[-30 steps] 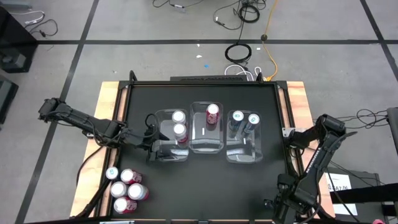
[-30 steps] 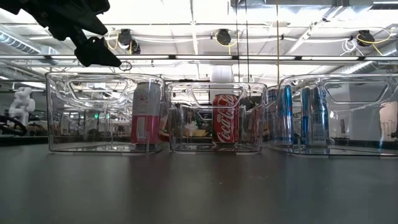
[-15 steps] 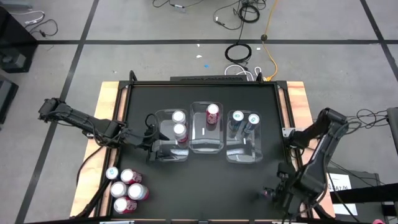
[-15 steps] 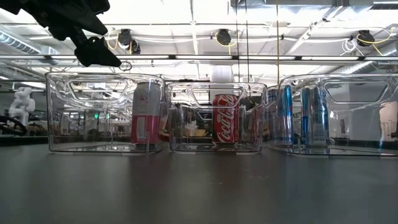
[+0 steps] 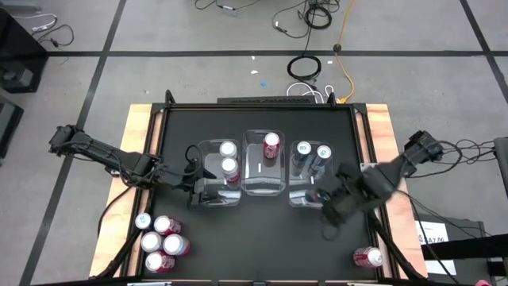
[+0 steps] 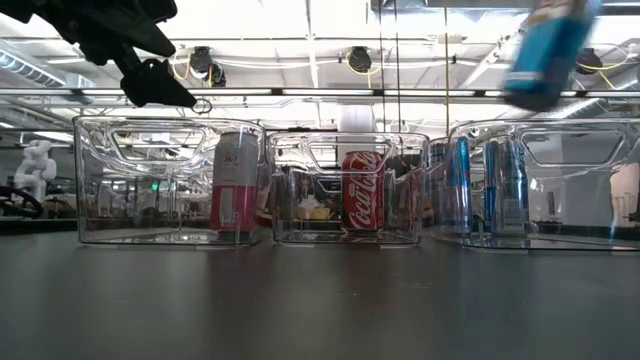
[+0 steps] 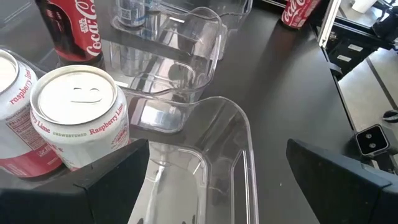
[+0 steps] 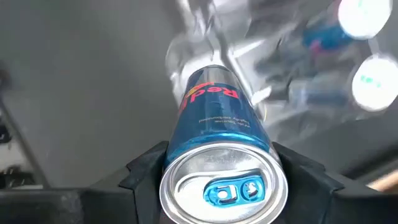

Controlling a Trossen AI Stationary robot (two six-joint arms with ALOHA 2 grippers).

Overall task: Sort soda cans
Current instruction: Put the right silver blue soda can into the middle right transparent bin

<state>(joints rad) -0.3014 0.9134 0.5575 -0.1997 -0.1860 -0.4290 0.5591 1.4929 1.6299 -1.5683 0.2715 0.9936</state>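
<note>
i am holding a blue can (image 8: pixel 221 143) in my right gripper (image 5: pixel 340 200), fingers clamped on its sides, carrying it above the table (image 5: pixel 262 242) at the near edge of the right bin (image 5: pixel 311 191). my left gripper (image 5: pixel 193 184) is hanging spread wide over the left bin (image 7: pixel 205 124), 2 bins away from the right bin, beside 2 raspberry lime cans (image 7: pixel 78 118).
</note>
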